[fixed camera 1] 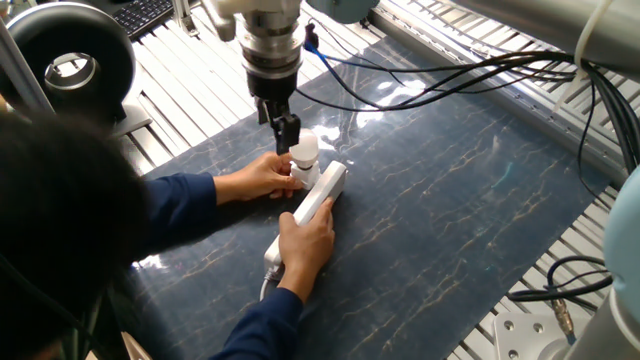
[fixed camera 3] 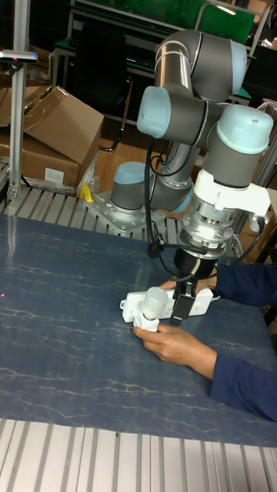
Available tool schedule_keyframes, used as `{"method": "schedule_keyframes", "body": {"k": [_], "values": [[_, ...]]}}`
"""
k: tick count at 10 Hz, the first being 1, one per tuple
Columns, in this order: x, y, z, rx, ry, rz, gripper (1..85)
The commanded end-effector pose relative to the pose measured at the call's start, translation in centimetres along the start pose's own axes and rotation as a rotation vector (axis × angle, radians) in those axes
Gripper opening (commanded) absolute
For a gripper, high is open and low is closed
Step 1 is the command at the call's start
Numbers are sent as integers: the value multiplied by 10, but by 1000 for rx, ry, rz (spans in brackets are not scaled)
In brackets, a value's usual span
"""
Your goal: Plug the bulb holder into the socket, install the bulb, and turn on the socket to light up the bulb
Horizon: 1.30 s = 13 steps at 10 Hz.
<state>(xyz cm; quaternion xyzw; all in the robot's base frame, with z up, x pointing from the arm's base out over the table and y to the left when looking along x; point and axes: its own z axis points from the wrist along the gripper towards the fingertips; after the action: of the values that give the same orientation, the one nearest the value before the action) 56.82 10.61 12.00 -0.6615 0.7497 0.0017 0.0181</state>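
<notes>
**Grey UR5 arm with pale blue joint caps**

The arm [fixed camera 3: 196, 73] has grey tubular links, pale blue round joint caps and a white-and-silver ribbed wrist. Its gripper [fixed camera 3: 183, 306] is narrow and black. Black cables [fixed camera 1: 450, 85] loop from the wrist.

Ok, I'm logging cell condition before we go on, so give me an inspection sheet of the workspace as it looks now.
Surface: dark marbled mat over a slatted metal table.
Job's things: bulb stands upright at the far end of the socket; white holder visible under the bulb.
Clutter: nothing seen on the mat.
End effector: beside the bulb, not gripping it; open or shut unclear.
Hands: one hand at the bulb's base, another hand on the socket.
Cables: black bundle hangs across the mat.
Surroundings: cardboard boxes, black round unit.
</notes>
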Motion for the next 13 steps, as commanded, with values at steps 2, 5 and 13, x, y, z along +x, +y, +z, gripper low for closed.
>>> {"method": "schedule_keyframes", "body": {"k": [2, 5, 13], "values": [[12, 20, 6, -65, -6, -119, 687], [15, 30, 6, -98, -5, -164, 697], [33, 17, 9, -53, 17, -360, 633]]}}
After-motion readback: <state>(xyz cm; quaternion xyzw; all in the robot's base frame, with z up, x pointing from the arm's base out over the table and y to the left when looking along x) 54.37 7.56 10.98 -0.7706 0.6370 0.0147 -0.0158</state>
